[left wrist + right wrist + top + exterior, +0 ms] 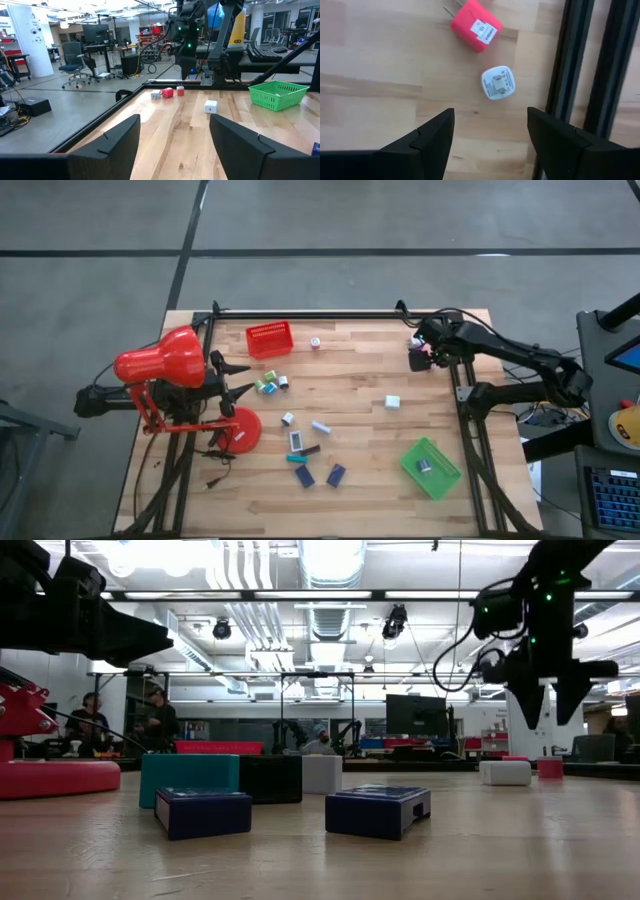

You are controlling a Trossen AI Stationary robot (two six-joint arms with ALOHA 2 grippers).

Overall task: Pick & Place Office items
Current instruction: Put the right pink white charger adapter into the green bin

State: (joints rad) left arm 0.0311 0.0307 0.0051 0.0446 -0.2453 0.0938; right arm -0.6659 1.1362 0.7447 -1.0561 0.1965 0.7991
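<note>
Right gripper (490,132) hangs open and empty above a white plug (498,83) beside a red plug (476,25); left gripper (175,137) waits open by the lamp (160,365)

A lab: robot rigs, monitors (415,715), exposed ceiling ducts (330,600).

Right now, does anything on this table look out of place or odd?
Yes: a big red desk lamp leans over the left arm's side of the table, among small office items scattered loose between the red tray and green tray. Nothing looks damaged.
</note>
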